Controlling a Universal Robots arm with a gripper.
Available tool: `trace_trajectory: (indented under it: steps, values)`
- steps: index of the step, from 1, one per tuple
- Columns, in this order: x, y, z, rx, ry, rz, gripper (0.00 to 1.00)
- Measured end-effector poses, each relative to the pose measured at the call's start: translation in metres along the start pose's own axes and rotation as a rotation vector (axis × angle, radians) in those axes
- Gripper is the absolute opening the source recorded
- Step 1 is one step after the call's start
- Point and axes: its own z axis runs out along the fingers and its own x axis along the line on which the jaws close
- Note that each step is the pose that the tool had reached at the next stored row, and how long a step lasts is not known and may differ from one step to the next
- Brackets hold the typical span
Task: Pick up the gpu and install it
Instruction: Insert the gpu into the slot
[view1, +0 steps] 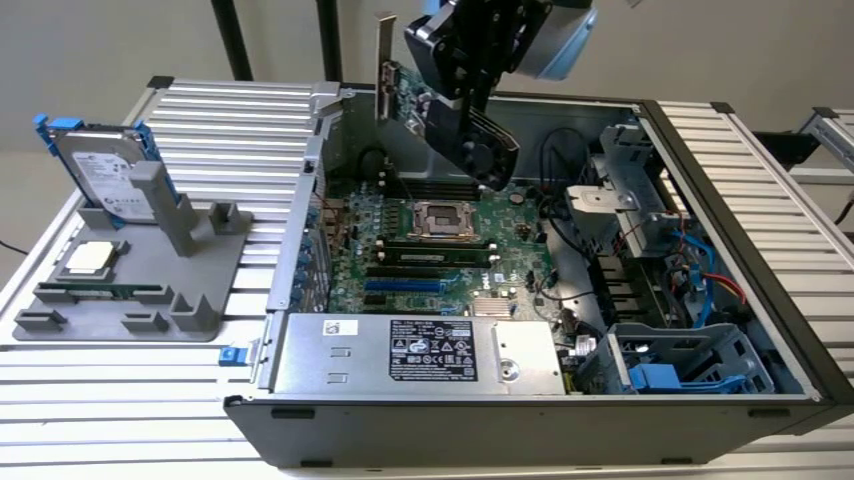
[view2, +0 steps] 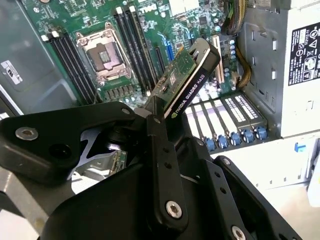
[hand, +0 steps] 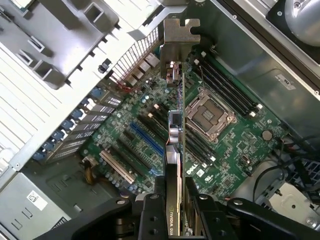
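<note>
Above the green motherboard (view1: 521, 240) in the open grey computer case (view1: 534, 430), the green-and-black gpu (hand: 175, 127) is being gripped by the black pincer (hand: 172, 202), picked up but not yet slotted in.

Bright, even overhead light; soft shadows inside the computer case (view1: 534, 412), pale glare on the ribbed surface (view1: 120, 400) beside it.

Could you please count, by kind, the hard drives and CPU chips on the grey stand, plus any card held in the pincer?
Hard drive: 1
CPU chip: 1
gpu, held in the pincer: 1
Total: 3
</note>
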Motion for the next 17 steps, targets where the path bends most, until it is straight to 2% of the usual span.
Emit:
trace_trajectory:
  steps: [17]
  values:
    - [0.0, 0.0001, -0.0008, 0.0012, 0.006, -0.106, 0.0]
